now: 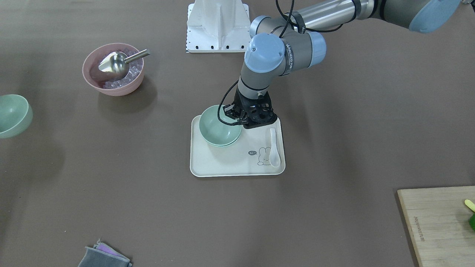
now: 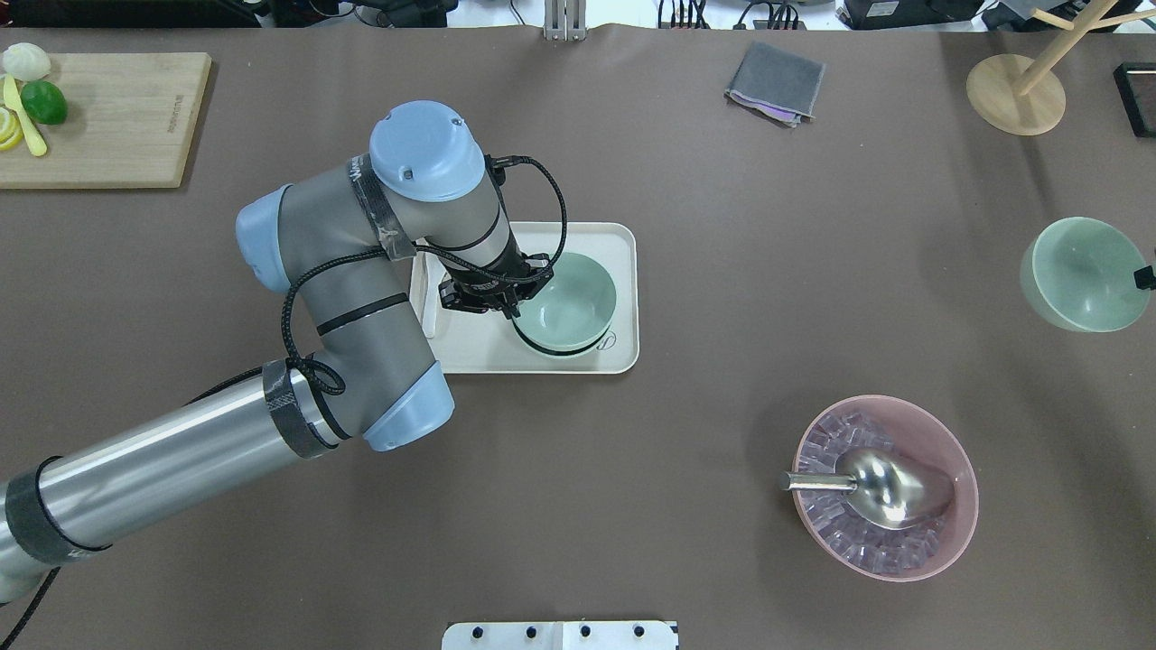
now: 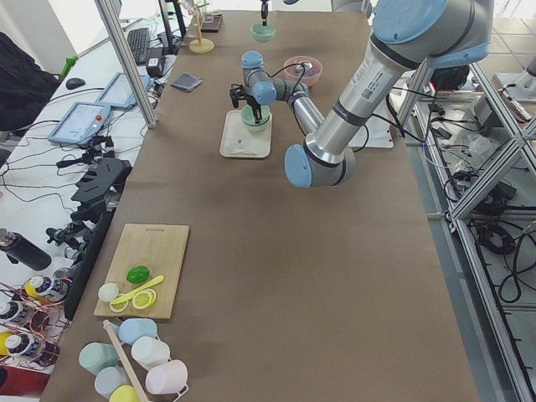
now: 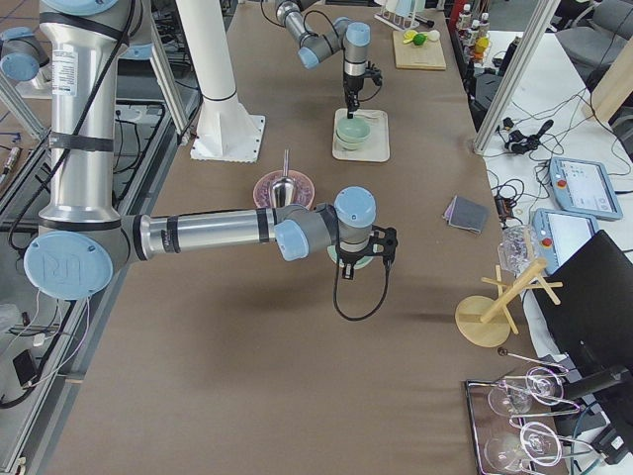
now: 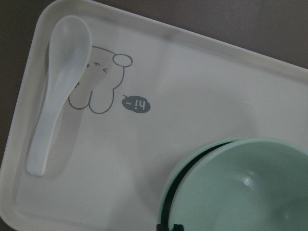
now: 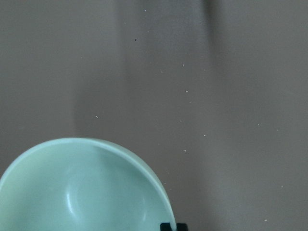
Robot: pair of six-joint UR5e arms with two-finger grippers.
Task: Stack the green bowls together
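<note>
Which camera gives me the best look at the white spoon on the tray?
Left wrist view: the white spoon lies whole and close on the cream rectangular tray. Front-facing shows it small; overhead, the left arm covers most of it.

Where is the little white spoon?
In the front-facing view the spoon lies along the right side of the cream tray, beside the rabbit drawing, right of the green bowls.

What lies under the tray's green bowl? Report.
A second green bowl, only its rim showing, resting on the tray. Its inside is covered by the upper bowl.
</note>
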